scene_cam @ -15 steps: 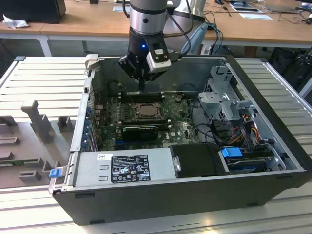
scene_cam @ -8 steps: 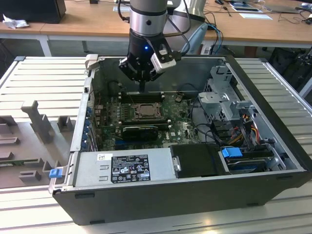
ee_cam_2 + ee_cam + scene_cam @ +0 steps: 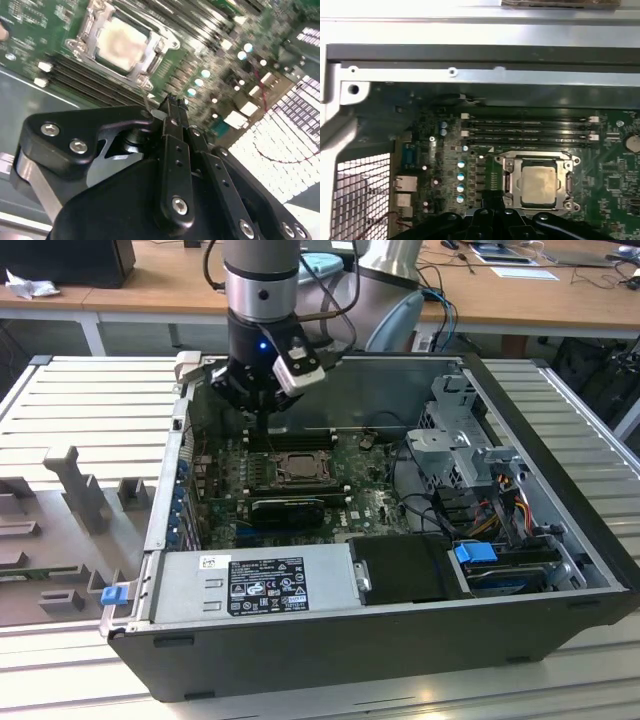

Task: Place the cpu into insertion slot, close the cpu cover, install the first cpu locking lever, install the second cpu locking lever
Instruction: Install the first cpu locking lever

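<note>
The cpu [image 3: 538, 185], a pale silver square, lies seated in the insertion slot on the green board, which it hides. The cpu cover [image 3: 509, 169], a thin metal frame, lies flat around it; both also show in the second wrist view as cpu [image 3: 122, 44] and cpu cover [image 3: 150, 67]. My gripper [image 3: 172, 106] hangs above the board beside the socket's edge, its black fingers [image 3: 492, 202] pressed together and shut on nothing I can see. In the exterior view the gripper [image 3: 262, 422] is just behind the cpu [image 3: 298, 468].
Long black memory slots [image 3: 527, 127] run beside the socket. The open case's metal wall [image 3: 470, 60] stands close behind. A power supply [image 3: 255, 582] and a drive cage [image 3: 465, 445] fill the case's front and the exterior view's right. Cables [image 3: 500, 490] trail near the cage.
</note>
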Controlling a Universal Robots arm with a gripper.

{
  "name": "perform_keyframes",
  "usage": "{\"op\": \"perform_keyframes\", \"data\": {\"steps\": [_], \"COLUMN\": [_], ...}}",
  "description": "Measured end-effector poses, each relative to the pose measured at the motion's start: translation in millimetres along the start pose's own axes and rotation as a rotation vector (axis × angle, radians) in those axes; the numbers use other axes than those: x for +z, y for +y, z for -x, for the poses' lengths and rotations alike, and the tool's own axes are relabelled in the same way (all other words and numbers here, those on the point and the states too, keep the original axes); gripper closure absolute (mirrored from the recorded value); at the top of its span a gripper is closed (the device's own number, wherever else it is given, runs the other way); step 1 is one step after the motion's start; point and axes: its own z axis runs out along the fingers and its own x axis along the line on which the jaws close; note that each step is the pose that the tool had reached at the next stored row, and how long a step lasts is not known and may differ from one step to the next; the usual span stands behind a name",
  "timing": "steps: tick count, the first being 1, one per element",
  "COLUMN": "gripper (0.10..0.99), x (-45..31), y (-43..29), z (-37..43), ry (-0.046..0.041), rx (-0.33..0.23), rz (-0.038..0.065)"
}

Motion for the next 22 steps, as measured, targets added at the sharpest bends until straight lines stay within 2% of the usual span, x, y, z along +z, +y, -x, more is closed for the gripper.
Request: {"op": "perform_keyframes", "data": {"steps": [2,4,5,7,10,13,17,22], "gripper": [0.980,0.980,0.980,0.980,0.980,0.980,0.980,0.980], "x": [2.5,7.3,10.9,16.2,17.1,17.3,17.3,17.2], "y": [0.3,2.3,6.1,17.1,26.7,29.0,28.9,28.8], "z": [-10.9,-16.4,-16.8,-16.5,-15.6,-13.5,-6.0,-1.8], "ry": [-0.0010,-0.0009,-0.0010,-0.0010,-0.0010,-0.0010,-0.0009,-0.0010], "rx": [0.000,0.000,0.000,0.000,-0.001,-0.001,-0.001,-0.001], "rz": [0.001,0.001,0.001,0.002,0.002,0.002,0.002,0.002]}}
